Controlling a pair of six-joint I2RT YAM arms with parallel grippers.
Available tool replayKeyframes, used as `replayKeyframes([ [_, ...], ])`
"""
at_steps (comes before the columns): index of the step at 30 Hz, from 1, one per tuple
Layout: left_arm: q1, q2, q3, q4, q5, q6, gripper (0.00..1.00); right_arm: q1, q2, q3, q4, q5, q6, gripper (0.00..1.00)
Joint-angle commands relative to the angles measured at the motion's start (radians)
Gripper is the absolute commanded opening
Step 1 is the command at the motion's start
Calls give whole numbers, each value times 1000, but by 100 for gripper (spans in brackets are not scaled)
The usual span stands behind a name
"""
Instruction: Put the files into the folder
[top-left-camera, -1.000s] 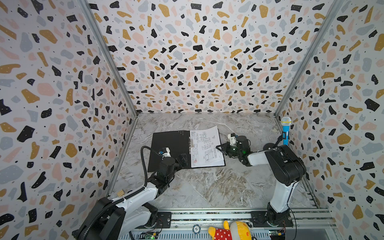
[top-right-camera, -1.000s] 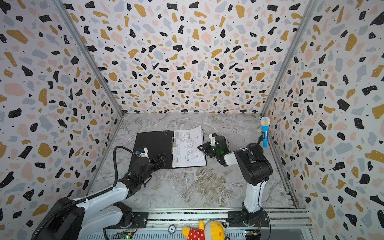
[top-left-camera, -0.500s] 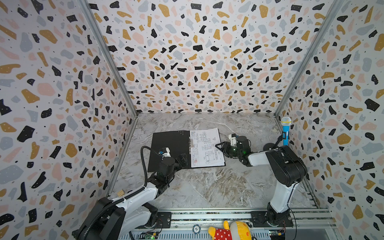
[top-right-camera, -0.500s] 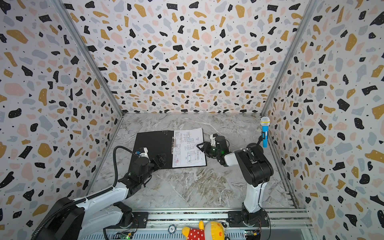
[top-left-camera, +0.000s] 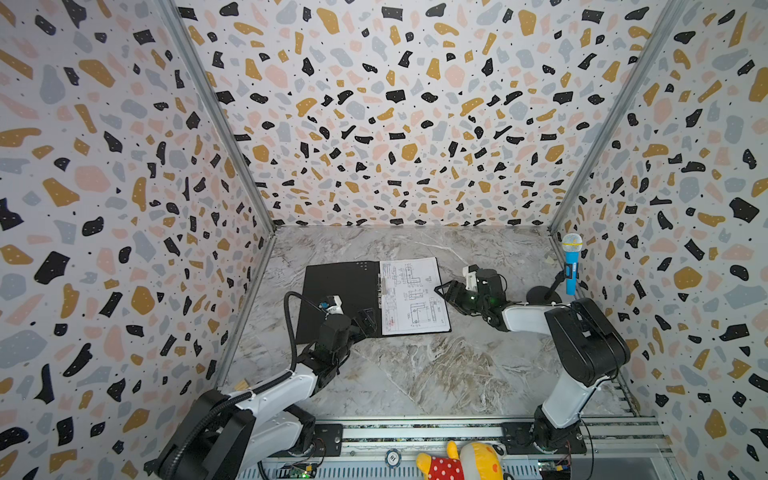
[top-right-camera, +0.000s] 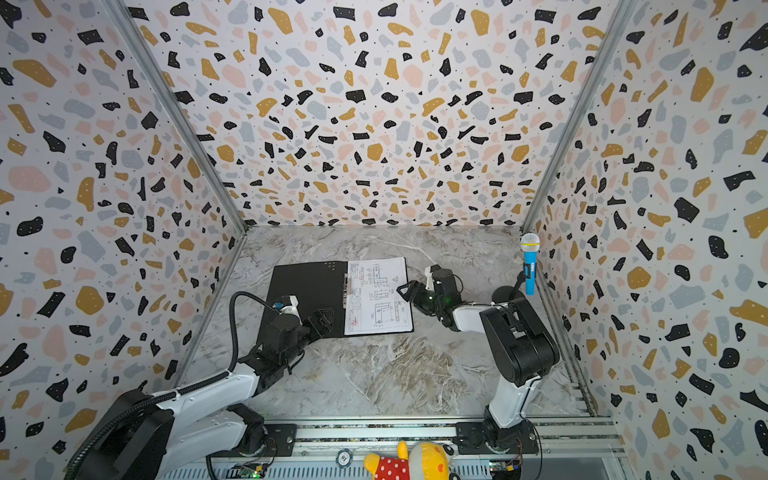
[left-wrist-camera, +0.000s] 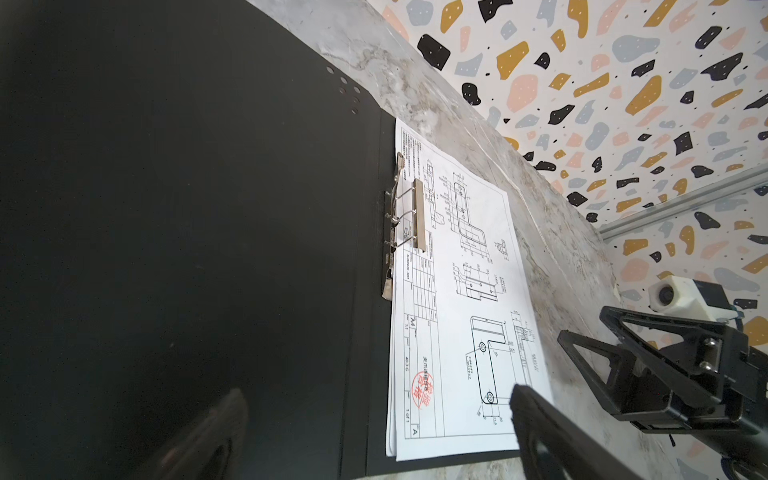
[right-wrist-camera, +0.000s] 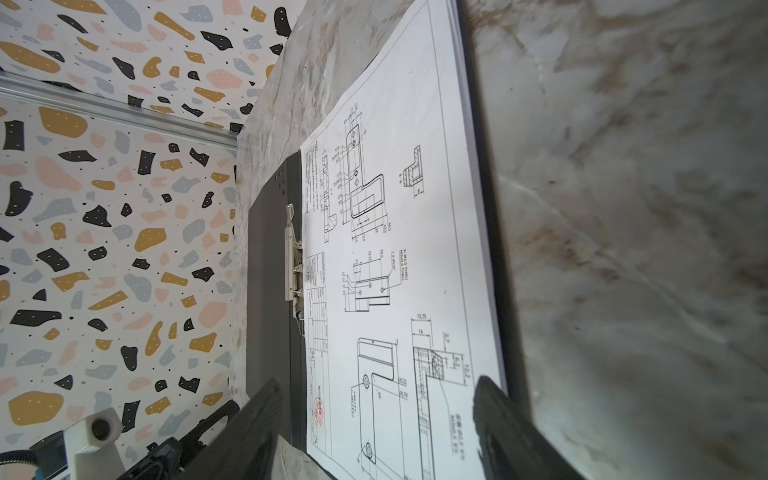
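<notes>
The folder (top-left-camera: 336, 291) lies open flat on the marble table (top-left-camera: 415, 374), black inside up, toward the far left of the middle. The files (top-left-camera: 413, 297) lie stacked on its right half, squared to it, with a thin black border showing along the right and near edges. The metal spine clip (left-wrist-camera: 415, 216) sits at the sheets' left edge; whether it presses on them I cannot tell.

The left gripper (top-left-camera: 365, 322) hovers over the folder's near edge beside the spine, fingers (left-wrist-camera: 552, 432) spread wide with nothing between them. The right gripper (top-left-camera: 451, 291) sits just right of the files' right edge, fingers (right-wrist-camera: 498, 415) apart and gripping nothing; the paper lies flat. A blue toy microphone (top-left-camera: 571, 266) stands on a stand at the far right, well apart from the folder. A yellow plush toy (top-left-camera: 461, 463) lies on the near rail.

The top sheet is white, printed with technical line drawings, a title block and a red round stamp (left-wrist-camera: 422, 388) near its near-left corner. Edges of sheets beneath peek out at the near side.
</notes>
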Motion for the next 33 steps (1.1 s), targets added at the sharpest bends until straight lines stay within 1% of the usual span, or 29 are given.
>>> replayKeyframes([
  [1,6,25,3,64,43,2,99,-22,-55,-7,-47,24,-42,74],
  [10,6,86,68,72,76,66,99,-78,-99,-78,-35,6,-78,75],
  [16,14,150,138,40,113,118,100,-97,-106,-126,-6,-27,-111,75],
  [20,29,190,162,53,135,140,100,-105,-106,-151,10,-35,-124,75],
  [28,73,326,245,79,221,206,100,-123,-96,-171,34,-47,-128,75],
  [33,97,439,289,146,324,214,100,-134,-79,-170,44,-58,-127,75],
])
